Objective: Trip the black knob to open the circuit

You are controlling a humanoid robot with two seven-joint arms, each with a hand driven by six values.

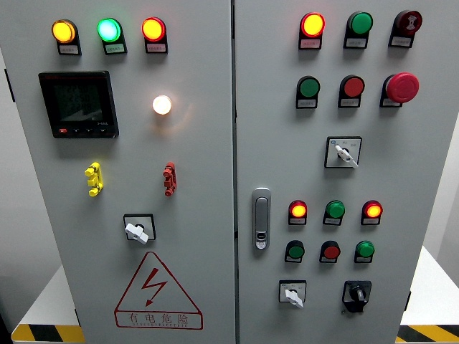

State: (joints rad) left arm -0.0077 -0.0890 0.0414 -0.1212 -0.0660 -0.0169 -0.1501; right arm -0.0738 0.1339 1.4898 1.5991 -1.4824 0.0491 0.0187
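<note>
Low on the right-hand door, the black knob point(356, 292) sits untouched beside a white-handled switch point(292, 294); neither hand shows, so their state is unknown. Reaching comes next.

No robot body shows (panel fills view).

A grey electrical cabinet point(208, 215) carries everything, split by a vertical seam into two door panels. The left panel holds a black display point(77, 104) at ten o'clock and a red warning triangle point(158, 294) at seven. The right panel holds a chrome door handle point(262, 218) near centre and the black knob point(356, 294) at five o'clock.
</note>
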